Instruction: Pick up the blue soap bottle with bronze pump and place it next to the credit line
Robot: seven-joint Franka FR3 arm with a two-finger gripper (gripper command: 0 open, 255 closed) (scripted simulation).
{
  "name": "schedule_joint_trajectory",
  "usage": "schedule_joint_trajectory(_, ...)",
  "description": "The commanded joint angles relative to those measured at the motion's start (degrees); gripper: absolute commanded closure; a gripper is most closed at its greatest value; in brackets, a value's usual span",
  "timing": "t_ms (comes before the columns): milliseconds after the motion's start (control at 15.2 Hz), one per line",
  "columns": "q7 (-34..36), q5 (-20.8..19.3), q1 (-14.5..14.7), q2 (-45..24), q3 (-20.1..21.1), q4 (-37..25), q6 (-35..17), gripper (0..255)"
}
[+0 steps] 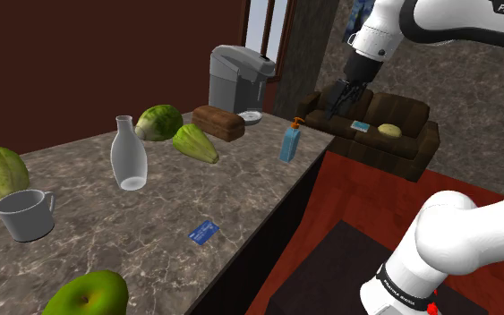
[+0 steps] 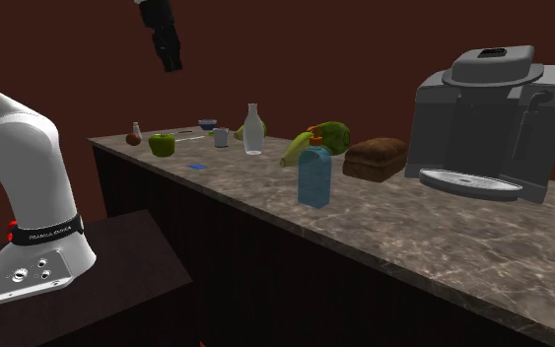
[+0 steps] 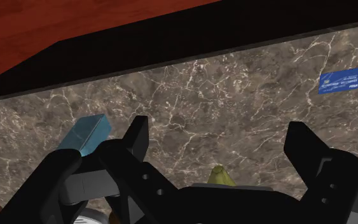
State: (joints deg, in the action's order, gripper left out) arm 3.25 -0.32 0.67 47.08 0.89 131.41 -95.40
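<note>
The blue soap bottle (image 1: pixel 290 144) with a bronze-orange pump stands upright near the counter's edge, in front of the coffee machine. My gripper (image 1: pixel 337 106) hangs open and empty in the air, above the bottle and out past the counter edge toward the shoulder view's right. The small blue credit card (image 1: pixel 204 233) lies flat on the marble counter (image 1: pixel 151 224), well nearer the camera. In the second exterior view the gripper (image 2: pixel 171 51) is high above the counter, the bottle (image 2: pixel 313 174) and the card (image 2: pixel 197 166). The wrist view shows the bottle (image 3: pixel 85 135) beside one finger (image 3: pixel 136 136), and the card (image 3: pixel 340 81).
On the counter stand a grey coffee machine (image 1: pixel 238 80), a bread loaf (image 1: pixel 219 123), green vegetables (image 1: pixel 178 132), a clear glass bottle (image 1: pixel 128 155), a grey mug (image 1: pixel 25 215) and a green apple (image 1: pixel 89 295). A brown sofa (image 1: pixel 380 130) stands beyond the counter.
</note>
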Motion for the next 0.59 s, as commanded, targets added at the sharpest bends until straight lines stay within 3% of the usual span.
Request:
schedule_joint_trajectory(0, 0.0, 0.0, 0.0, 0.0, 0.0, 0.0, 0.0, 0)
schedule_joint_trajectory(528, -7.64, -3.25, -1.76, -12.85, -6.98, -4.0, -7.24, 0)
